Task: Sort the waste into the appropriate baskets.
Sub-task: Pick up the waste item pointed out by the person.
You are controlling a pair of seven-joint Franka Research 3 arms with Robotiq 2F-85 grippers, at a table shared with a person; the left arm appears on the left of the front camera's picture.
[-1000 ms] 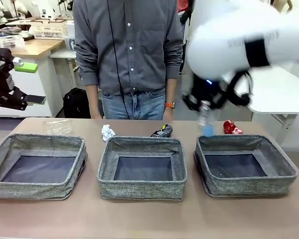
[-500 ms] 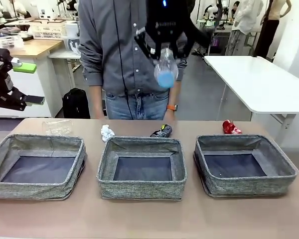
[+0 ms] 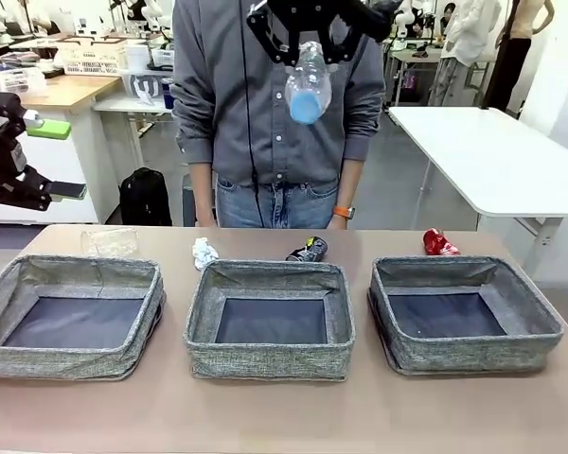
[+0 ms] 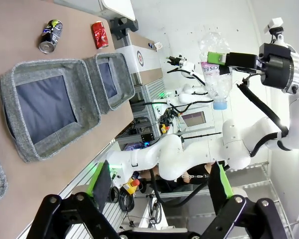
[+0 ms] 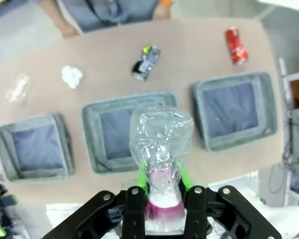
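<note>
So the plastic bottle (image 3: 308, 83), pinched tight by the right gripper (image 3: 308, 52), has swung from low by the right basket (image 3: 466, 269) up to 12 o'clock above the middle basket (image 3: 270, 272), so it's probably headed further left, with the left gripper (image 4: 159, 181) idle and spread.

Three baskets in a row across the table (image 3: 284, 411): left basket (image 3: 71, 268), middle basket (image 3: 270, 272), right basket (image 3: 454, 268). Behind them, left to right: cup (image 3: 109, 240), paper ball (image 3: 204, 253), can (image 3: 308, 250), second can (image 3: 440, 242). The bottle (image 3: 308, 85) is high over the middle, clamped in the right gripper (image 3: 305, 43), in front of the person (image 3: 237, 123).
</note>
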